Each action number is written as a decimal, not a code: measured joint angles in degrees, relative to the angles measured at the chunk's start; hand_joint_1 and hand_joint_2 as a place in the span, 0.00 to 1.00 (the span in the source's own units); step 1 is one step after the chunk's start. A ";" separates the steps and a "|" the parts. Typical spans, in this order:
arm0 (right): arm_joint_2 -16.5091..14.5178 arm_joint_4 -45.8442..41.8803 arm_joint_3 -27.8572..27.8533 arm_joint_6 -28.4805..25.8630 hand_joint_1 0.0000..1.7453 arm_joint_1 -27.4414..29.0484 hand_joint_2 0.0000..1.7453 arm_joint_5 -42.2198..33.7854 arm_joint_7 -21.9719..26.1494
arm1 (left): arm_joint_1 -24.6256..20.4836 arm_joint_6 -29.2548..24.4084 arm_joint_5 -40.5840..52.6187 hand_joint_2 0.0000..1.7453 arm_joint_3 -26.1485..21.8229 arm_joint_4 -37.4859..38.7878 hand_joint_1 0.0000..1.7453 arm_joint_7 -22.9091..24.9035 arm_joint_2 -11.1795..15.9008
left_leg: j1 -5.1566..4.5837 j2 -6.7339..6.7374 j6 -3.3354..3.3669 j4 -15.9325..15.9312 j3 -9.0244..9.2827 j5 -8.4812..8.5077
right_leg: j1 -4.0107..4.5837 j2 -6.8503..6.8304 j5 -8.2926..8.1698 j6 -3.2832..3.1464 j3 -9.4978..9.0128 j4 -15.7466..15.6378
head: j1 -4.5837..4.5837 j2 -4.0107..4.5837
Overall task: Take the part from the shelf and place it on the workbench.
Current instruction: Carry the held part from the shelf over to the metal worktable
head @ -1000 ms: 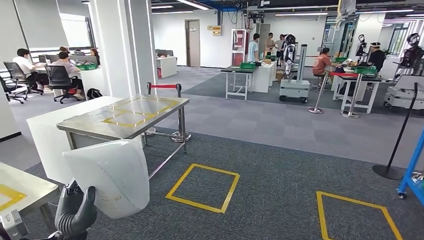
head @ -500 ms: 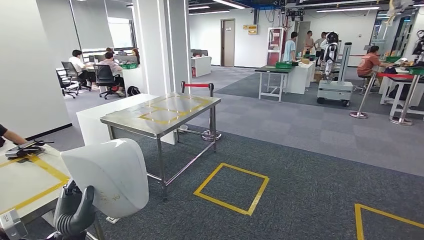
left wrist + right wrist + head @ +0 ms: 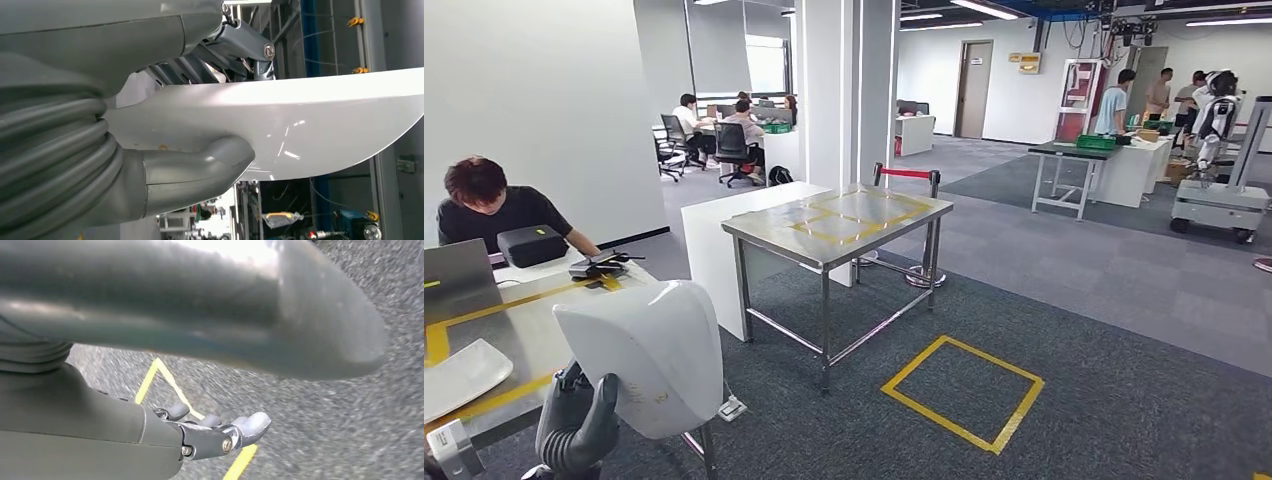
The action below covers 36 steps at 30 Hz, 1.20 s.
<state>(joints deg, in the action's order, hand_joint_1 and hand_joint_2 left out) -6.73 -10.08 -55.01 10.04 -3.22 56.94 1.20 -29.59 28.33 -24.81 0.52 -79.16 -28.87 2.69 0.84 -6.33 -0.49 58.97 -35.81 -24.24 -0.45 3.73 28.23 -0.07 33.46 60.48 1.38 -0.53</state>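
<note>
My left hand [image 3: 574, 428] holds a white curved shell part [image 3: 649, 352] upright at the lower left of the head view. In the left wrist view the thumb [image 3: 200, 167] presses one face of the part [image 3: 310, 120] and the darker fingers [image 3: 240, 45] clamp the other face. The workbench [image 3: 524, 318], marked with yellow tape, lies just beyond the part on the left. My right hand [image 3: 215, 434] hangs over grey carpet with its fingers apart and nothing in it.
A person sits behind the workbench with a laptop [image 3: 459, 280] and a black box [image 3: 532, 245]. Another white part [image 3: 459, 375] lies on the bench. A steel table [image 3: 844, 215] stands ahead, with a yellow floor square [image 3: 964, 390] to its right.
The camera has turned left, so the whole scene has slid right and the workbench with the seated person has come into view. The part stays in my left hand.
</note>
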 joint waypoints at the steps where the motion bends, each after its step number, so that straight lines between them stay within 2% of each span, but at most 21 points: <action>1: 0.02 0.00 0.00 0.04 0.00 -0.03 0.00 0.00 -0.01 | -0.07 -0.07 0.11 1.00 0.00 -0.25 1.00 0.15 -0.07 | 0.08 -0.64 -0.38 -0.08 -0.17 0.16 | 0.12 0.52 -0.09 -0.18 -0.53 -1.22 | 0.00 0.00; 3: -0.03 0.00 0.00 0.10 0.00 -0.10 0.00 0.00 -0.03 | -0.11 -0.26 0.16 1.00 -0.03 -0.72 1.00 0.44 -0.08 | 0.18 -1.83 -1.25 -0.46 -0.55 0.59 | 0.21 -0.69 -0.29 -0.52 -0.67 -1.51 | 0.03 -0.01; 4: -0.11 -0.01 0.00 0.11 0.00 -0.17 0.00 0.00 -0.03 | -0.09 -0.37 0.16 1.00 -0.09 -0.98 1.00 0.47 -0.03 | 0.11 -1.22 -1.53 -0.34 -0.79 0.53 | 0.12 -1.40 -0.52 -0.87 -0.83 -1.79 | -0.01 -0.01; 5: -0.19 -0.01 0.00 0.11 0.00 -0.24 0.00 0.01 -0.03 | -0.15 -0.45 0.16 1.00 -0.15 -1.19 1.00 0.50 0.04 | -0.01 0.18 -1.75 0.59 -1.34 -0.10 | -0.01 -2.13 -0.77 -1.29 -0.98 -2.09 | -0.08 -0.01; 7: -0.30 -0.02 -0.01 0.12 0.00 -0.20 0.00 0.03 -0.03 | -0.28 -0.52 0.16 1.00 -0.26 -1.38 1.00 0.49 0.12 | -0.19 4.05 -1.99 5.81 -3.65 -3.19 | -0.10 -3.68 -1.05 -1.91 -1.09 -2.48 | -0.26 0.00; 9: -0.31 -0.01 -0.02 0.12 0.00 0.04 0.00 0.05 -0.03 | -0.24 -0.52 0.16 1.00 -0.28 -1.23 1.00 0.41 0.13 | -0.12 5.52 -2.35 12.92 -6.74 -6.45 | -0.03 -5.33 -1.00 -2.10 -1.00 -2.46 | -0.33 0.00; 10: -0.32 -0.01 -0.02 0.13 0.00 0.10 0.00 0.05 -0.02 | -0.19 -0.52 0.16 1.00 -0.32 -1.14 1.00 0.33 0.15 | -0.08 5.71 -2.51 14.72 -7.42 -6.87 | -0.01 -6.19 -0.96 -2.12 -0.98 -2.44 | -0.34 0.01; 11: -0.34 0.00 -0.02 0.13 0.00 0.10 0.00 0.05 0.01 | -0.17 -0.52 0.16 1.00 -0.37 -1.05 1.00 0.18 0.19 | -0.05 5.91 -2.62 14.49 -7.08 -6.29 | -0.01 -7.01 -0.91 -2.08 -0.98 -2.41 | -0.34 0.00; 13: -0.43 0.00 -0.02 0.14 0.00 0.01 0.00 0.02 0.09 | -0.39 -0.53 0.16 1.00 -0.47 -0.99 1.00 -0.09 0.34 | -0.05 7.43 -2.63 8.03 -3.34 -3.10 | -0.01 -8.54 -0.67 -1.80 -1.05 -2.19 | -0.35 0.00; 15: -0.47 0.00 -0.05 0.14 0.00 -0.06 0.00 -0.03 0.17 | -0.80 -0.53 0.16 1.00 -0.53 -0.97 1.00 -0.30 0.48 | -0.37 9.71 -1.98 1.68 0.27 -1.23 | 0.29 -9.75 -0.23 -1.25 -1.06 -1.75 | -0.33 -0.01; 16: -0.46 0.00 -0.09 0.14 0.00 -0.09 0.00 -0.06 0.20 | -0.96 -0.54 0.16 1.00 -0.58 -0.94 1.00 -0.38 0.53 | -0.51 10.18 -1.50 0.32 0.95 -1.05 | 0.48 -10.28 -0.08 -0.98 -1.09 -1.60 | -0.30 -0.01; 19: -0.48 0.00 -0.22 0.15 0.00 -0.22 0.00 -0.13 0.19 | -1.16 -0.56 0.17 1.00 -0.92 -0.72 1.00 -0.49 0.90 | -0.53 8.37 -0.22 0.00 0.66 -0.85 | 0.54 -11.53 0.18 -0.21 -1.30 -1.52 | -0.21 -0.01; 21: -0.49 0.00 -0.24 0.20 0.00 -0.36 0.00 -0.15 0.11 | -1.46 -0.57 0.17 1.00 -1.03 -0.57 1.00 -0.54 1.01 | -0.20 7.17 0.38 -0.20 0.59 -0.54 | 0.21 -9.01 1.93 0.46 -0.38 0.84 | -0.15 -0.01; 23: -0.50 0.00 -0.26 0.23 0.00 -0.30 0.00 -0.15 0.03 | -1.71 -0.57 0.17 1.00 -1.03 -0.29 1.00 -0.56 0.97 | 0.00 5.96 0.78 -0.25 0.40 -0.34 | -0.07 -5.30 5.52 0.94 2.76 7.70 | -0.07 0.01; 25: -0.50 0.00 -0.28 0.24 0.00 -0.07 0.00 -0.15 -0.06 | -1.71 -0.56 0.18 1.00 -1.03 0.14 1.00 -0.54 0.90 | 0.00 4.48 0.90 -0.17 0.17 -0.24 | -0.12 -4.10 7.80 1.05 6.08 14.35 | -0.02 0.00; 26: -0.50 0.00 -0.28 0.25 0.00 0.01 0.00 -0.15 -0.03 | -1.69 -0.56 0.18 1.00 -1.03 0.38 1.00 -0.53 0.87 | 0.01 3.66 0.86 -0.11 0.10 -0.19 | -0.13 -3.97 7.39 0.98 6.55 15.04 | 0.00 0.00; 28: -0.50 0.00 -0.28 0.25 0.00 0.03 0.00 -0.15 0.19 | -1.70 -0.57 0.20 1.00 -1.03 0.77 1.00 -0.53 0.87 | 0.03 2.05 0.65 -0.01 0.07 -0.04 | -0.23 -3.30 3.72 0.68 4.08 9.59 | 0.02 0.00; 30: -0.46 0.00 -0.28 0.25 0.00 -0.01 0.00 -0.13 0.48 | -1.78 -0.57 0.28 1.00 -1.03 1.05 1.00 -0.52 0.89 | 0.01 0.60 0.17 0.09 -0.08 0.17 | -0.33 -1.18 0.72 0.37 0.43 1.78 | 0.02 0.01; 32: -0.44 0.00 -0.28 0.25 0.00 -0.02 0.00 -0.07 0.62 | -1.87 -0.58 0.51 1.00 -1.03 1.30 1.00 -0.50 0.95 | 0.00 -0.61 -0.57 -0.02 -0.39 0.52 | -0.20 -0.31 0.20 0.18 -0.82 -1.14 | 0.00 0.00; 34: -0.46 0.00 -0.28 0.25 0.00 -0.09 0.00 -0.02 0.65 | -1.89 -0.62 0.74 1.00 -1.02 1.54 1.00 -0.45 1.14 | 0.08 -1.65 -1.41 -0.37 -0.73 0.97 | -0.11 -1.66 -0.18 -0.35 -0.94 -1.36 | 0.01 0.00; 36: -0.50 -0.01 -0.28 0.25 0.00 -0.26 0.00 -0.02 0.65 | -2.04 -0.70 0.90 1.00 -1.01 1.73 1.00 -0.43 1.53 | -0.09 0.24 -1.93 1.05 -1.70 0.05 | -0.28 -2.95 -0.69 -1.27 -1.07 -1.81 | -0.15 0.01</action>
<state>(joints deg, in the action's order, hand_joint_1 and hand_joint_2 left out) -7.23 -10.08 -55.30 10.29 -3.48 56.92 1.85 -31.62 27.63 -23.91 -0.49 -77.42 -29.30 4.22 0.75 -6.09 -2.41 60.02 -37.52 -24.19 -0.73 0.77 27.54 -1.34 32.39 58.67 1.23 -0.52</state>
